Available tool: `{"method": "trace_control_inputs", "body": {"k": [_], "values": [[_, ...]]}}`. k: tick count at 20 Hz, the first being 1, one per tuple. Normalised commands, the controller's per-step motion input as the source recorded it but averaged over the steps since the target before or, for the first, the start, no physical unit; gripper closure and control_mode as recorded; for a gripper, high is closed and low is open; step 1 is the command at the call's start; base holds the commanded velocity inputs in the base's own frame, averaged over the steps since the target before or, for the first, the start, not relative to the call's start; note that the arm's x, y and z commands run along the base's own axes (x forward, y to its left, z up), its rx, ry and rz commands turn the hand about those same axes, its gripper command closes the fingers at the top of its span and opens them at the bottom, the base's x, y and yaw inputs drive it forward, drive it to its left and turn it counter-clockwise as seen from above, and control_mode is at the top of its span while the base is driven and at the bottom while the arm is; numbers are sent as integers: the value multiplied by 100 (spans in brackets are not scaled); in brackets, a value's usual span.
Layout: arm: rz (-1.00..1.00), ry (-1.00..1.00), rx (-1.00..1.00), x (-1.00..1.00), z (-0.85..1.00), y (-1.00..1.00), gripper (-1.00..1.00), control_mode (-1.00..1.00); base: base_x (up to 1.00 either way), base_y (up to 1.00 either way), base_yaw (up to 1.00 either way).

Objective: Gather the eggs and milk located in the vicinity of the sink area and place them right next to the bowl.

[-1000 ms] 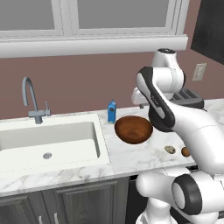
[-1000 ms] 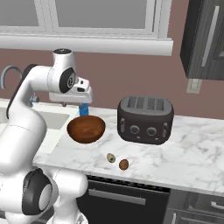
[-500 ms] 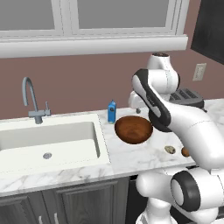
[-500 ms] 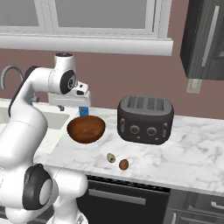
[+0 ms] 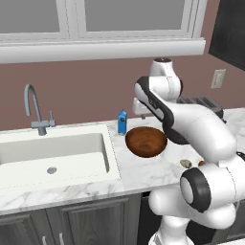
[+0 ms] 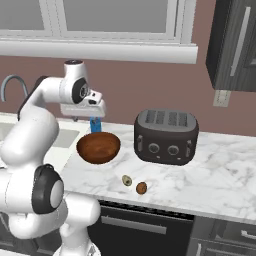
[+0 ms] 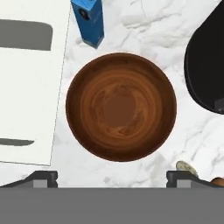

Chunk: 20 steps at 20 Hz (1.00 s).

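The blue milk (image 5: 122, 121) carton stands upright on the counter between the sink area (image 5: 52, 153) and the bowl (image 5: 146, 141), close to the bowl's rim. Two eggs lie together on the marble in front of the bowl, one pale (image 6: 127, 180) and one reddish-brown (image 6: 141, 188). My gripper (image 7: 111, 178) hangs open above the bowl (image 7: 121, 107), looking straight down, with nothing between its fingers. From the hand, the milk (image 7: 89, 22) sits past the bowl's far edge and the pale egg (image 7: 187, 166) lies by one fingertip.
A black-and-grey toaster (image 6: 166, 136) stands on the counter to the right of the bowl. The grey gooseneck faucet (image 5: 33, 103) rises behind the white basin. A wall with a window sill runs behind the counter.
The fingers have spread wider apart. The hand has drifted slightly toward the milk and over the bowl. Milk, bowl and eggs have not moved.
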Motion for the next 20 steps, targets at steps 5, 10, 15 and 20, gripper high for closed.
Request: {"method": "trace_control_inputs", "body": {"k": [5,10,15,20], "values": [[-20,1,-5,86,-8,2,-100,-100,0,0,0],[-15,1,4,38,-8,-1,-100,-100,0,0,0],[-4,0,12,14,-12,0,-100,-100,0,0,0],[0,-2,8,28,-6,8,-100,-100,0,0,0]]}}
